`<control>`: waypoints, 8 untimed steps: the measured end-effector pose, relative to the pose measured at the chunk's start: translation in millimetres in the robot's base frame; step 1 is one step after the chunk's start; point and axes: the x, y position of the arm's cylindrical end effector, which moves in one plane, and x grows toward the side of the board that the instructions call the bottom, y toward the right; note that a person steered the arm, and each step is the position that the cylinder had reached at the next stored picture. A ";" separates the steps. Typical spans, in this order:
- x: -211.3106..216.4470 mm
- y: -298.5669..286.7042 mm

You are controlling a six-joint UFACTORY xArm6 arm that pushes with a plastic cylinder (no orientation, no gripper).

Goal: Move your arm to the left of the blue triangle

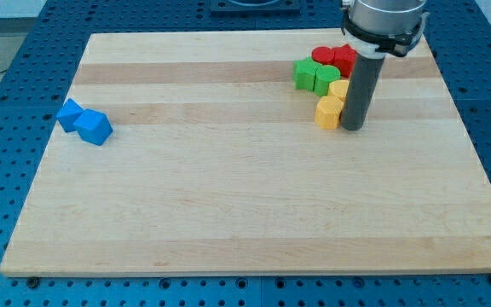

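My tip (352, 128) rests beside the yellow blocks (328, 112); no hand exists. Blue triangle (69, 113) (probably light, rigid, easily slid) lies far at view's left; avoid contact.

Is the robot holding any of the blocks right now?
No, nothing is held. My tip is a plain rod end resting on the wooden board, right beside the yellow blocks, which it can only push.
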 end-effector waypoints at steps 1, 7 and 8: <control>0.0 0.0; 80.6 -440.6; 41.7 -440.4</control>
